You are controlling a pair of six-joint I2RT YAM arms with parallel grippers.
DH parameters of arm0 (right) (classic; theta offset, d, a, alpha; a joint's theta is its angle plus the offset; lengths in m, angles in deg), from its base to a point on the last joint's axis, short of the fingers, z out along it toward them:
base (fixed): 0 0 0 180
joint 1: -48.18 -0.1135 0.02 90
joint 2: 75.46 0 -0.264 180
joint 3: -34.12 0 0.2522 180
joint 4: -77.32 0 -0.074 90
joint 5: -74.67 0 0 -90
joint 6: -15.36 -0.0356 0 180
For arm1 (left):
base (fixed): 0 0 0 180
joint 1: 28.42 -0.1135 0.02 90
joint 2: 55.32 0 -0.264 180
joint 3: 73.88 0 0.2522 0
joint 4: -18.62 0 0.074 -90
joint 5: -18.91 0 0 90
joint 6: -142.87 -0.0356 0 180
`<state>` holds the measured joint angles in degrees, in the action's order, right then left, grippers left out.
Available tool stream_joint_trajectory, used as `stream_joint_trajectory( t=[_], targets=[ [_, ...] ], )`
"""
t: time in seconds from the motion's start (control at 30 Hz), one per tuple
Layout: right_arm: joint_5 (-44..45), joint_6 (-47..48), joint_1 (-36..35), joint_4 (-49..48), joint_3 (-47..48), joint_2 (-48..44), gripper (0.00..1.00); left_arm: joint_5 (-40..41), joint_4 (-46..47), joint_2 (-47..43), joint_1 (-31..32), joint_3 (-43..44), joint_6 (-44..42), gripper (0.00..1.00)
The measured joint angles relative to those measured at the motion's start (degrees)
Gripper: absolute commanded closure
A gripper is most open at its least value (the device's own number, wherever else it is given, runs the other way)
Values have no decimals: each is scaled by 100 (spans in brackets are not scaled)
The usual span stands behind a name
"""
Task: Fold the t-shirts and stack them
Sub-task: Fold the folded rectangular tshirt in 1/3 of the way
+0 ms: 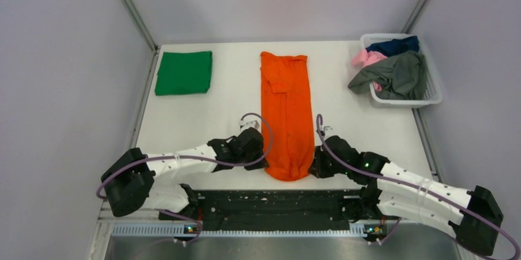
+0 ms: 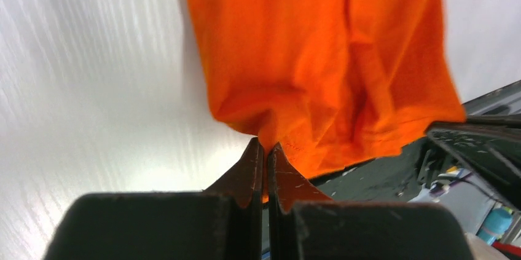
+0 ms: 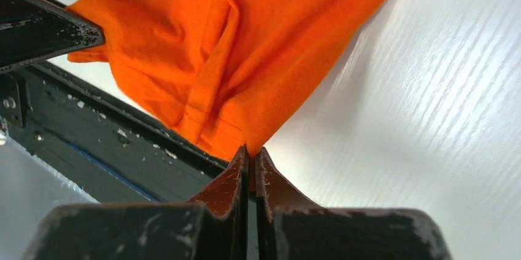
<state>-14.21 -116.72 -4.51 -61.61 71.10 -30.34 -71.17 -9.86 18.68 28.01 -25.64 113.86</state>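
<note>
Left tool (image 2: 266, 148) and right tool (image 3: 250, 150) pinch the near hem of the orange t-shirt (image 1: 285, 112), lying lengthwise near-to-far.

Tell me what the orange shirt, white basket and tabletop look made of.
The bright orange t-shirt: soft matte cloth, likely cotton knit; creased, stitched hem.
The white lattice basket: probably moulded plastic; rigid.
The white tabletop: likely laminate; faint grain streaks, mild sheen.

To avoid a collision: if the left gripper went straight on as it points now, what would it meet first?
The orange t-shirt: the left gripper is shut on its near corner, and more cloth lies directly ahead. The right gripper seems off to one side; depth is unclear.
</note>
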Motion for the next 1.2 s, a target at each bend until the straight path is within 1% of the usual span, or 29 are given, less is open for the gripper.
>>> stream_joint_trajectory(
  t=[0.13, 0.23, 0.37, 0.5, 0.57, 0.7, 0.83, 0.97, 1.2],
  targets=[
    [389, 55, 46, 105, 313, 219, 100, 339, -92, 33, -107, 450, -92, 100],
    [748, 170, 267, 79, 581, 562, 100, 417, -63, 286, -374, 796, -201, 100],
    [1073, 431, 699, -208, 966, 1128, 100, 398, -168, 970, -925, 1421, -426, 100],
    [1237, 769, 1152, -627, 1443, 1851, 100, 400, -297, 1445, -1443, 1961, -688, 100],
    [1235, 911, 1333, -839, 1652, 2142, 100, 400, -380, 1626, -1631, 2227, -817, 100],
    [1110, 1180, 1757, -1316, 2076, 2721, 100, 348, -551, 2194, -1989, 3029, -1102, 100],
    [925, 1515, 2022, -1631, 2503, 3318, 100, 186, -597, 2758, -2293, 3648, -1327, 100],
    [765, 1864, 2177, -1893, 2861, 3788, 100, -17, -695, 3132, -2557, 4028, -1493, 100],
    [393, 2323, 2540, -2216, 3316, 4319, 100, -308, -782, 3462, -2874, 4566, -1727, 99]
  ],
)
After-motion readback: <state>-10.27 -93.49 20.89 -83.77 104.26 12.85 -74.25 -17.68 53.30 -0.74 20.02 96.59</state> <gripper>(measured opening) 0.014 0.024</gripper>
